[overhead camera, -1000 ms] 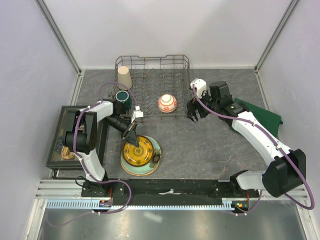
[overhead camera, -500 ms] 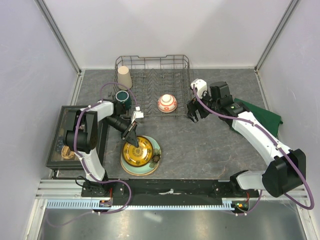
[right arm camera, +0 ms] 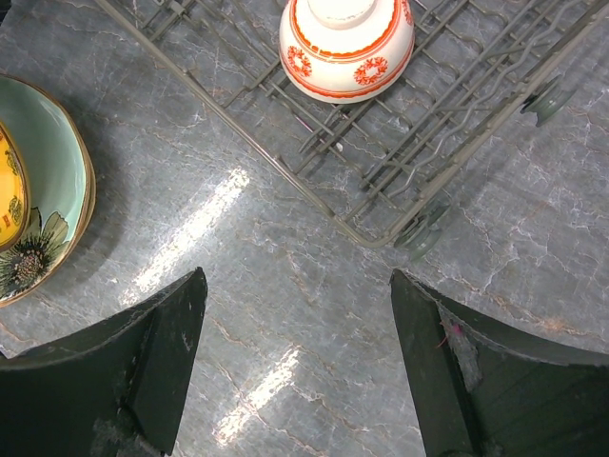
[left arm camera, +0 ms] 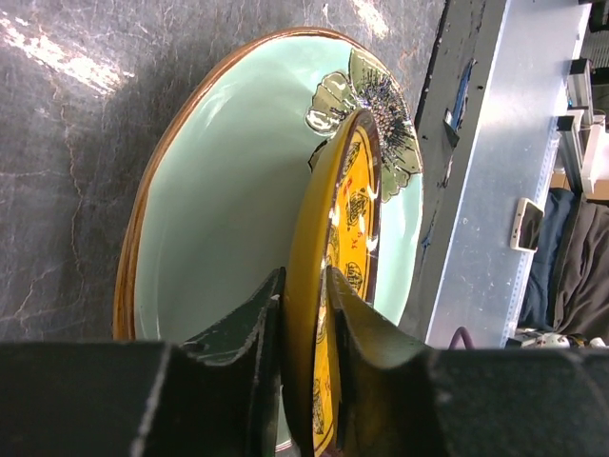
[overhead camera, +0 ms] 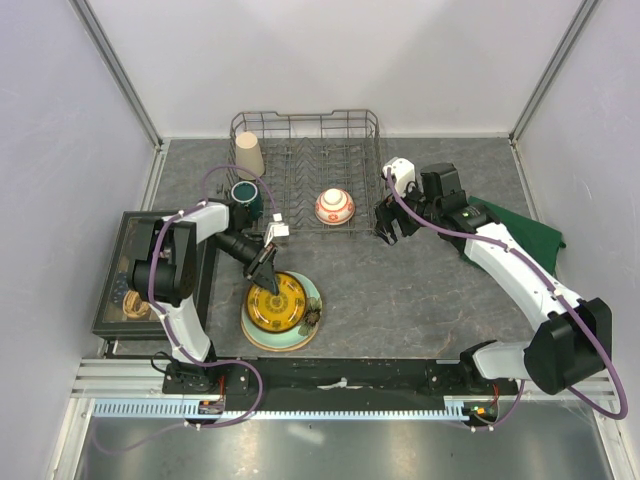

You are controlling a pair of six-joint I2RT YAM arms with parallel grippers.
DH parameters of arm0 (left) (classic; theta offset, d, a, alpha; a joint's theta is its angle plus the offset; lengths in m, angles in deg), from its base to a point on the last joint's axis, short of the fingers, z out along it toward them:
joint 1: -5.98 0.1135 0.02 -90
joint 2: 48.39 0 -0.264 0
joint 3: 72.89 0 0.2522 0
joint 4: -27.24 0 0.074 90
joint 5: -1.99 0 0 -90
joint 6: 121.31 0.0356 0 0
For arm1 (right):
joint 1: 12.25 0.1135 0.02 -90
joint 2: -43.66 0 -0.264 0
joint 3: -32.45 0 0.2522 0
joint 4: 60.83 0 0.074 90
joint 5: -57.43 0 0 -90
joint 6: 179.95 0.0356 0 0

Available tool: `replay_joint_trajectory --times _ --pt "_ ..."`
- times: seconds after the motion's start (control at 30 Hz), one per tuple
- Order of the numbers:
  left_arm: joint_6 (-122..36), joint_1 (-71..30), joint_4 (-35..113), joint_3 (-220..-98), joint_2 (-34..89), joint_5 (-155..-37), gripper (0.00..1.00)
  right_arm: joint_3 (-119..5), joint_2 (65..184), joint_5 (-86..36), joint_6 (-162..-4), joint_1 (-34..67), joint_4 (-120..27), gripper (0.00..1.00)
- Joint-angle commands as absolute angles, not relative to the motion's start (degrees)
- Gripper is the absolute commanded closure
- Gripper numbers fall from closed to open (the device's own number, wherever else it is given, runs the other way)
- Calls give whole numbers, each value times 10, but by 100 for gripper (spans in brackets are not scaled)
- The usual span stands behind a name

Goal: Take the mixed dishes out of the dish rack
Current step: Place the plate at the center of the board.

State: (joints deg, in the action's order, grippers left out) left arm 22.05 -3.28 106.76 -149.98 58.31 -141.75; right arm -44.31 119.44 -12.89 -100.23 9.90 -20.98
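From above, the rack (overhead camera: 305,170) sits at 12 o'clock on the table (overhead camera: 400,290). The cup (overhead camera: 249,155) stands mouth-down in its 10 o'clock corner, the mug (overhead camera: 245,193) is at its 8 o'clock corner, and the bowl (overhead camera: 334,207) is overturned at its 6 o'clock edge. The left gripper (overhead camera: 262,268) pinches the yellow plate (overhead camera: 278,303), which lies over the green plate (overhead camera: 300,335) at 6 o'clock from the rack. The right gripper (overhead camera: 388,230) is spread and holds nothing, at 3 o'clock from the bowl.

Left wrist: the left gripper (left arm camera: 304,295) is narrowed onto the rim of the yellow plate (left arm camera: 328,314), which is seen edge-on and tilted above the green plate (left arm camera: 228,209).

Right wrist: the right gripper (right arm camera: 295,286) gapes wide over bare table (right arm camera: 285,286). The bowl (right arm camera: 347,38) in the rack (right arm camera: 428,133) is at 12 o'clock, and the green plate (right arm camera: 43,181) at 9 o'clock.
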Motion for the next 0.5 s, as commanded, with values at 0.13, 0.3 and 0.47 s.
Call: replay_joint_trajectory --times 0.13,0.3,0.47 --pt "206 -43 1054 -1490 577 -1417 55 -435 1176 -119 -997 95 -235 14" --pt "203 -47 1050 -1487 565 -1413 44 -433 1173 -116 -996 94 -237 14" --pt "191 -53 1034 -1480 546 -1401 35 -433 1172 -113 -995 93 -238 13"
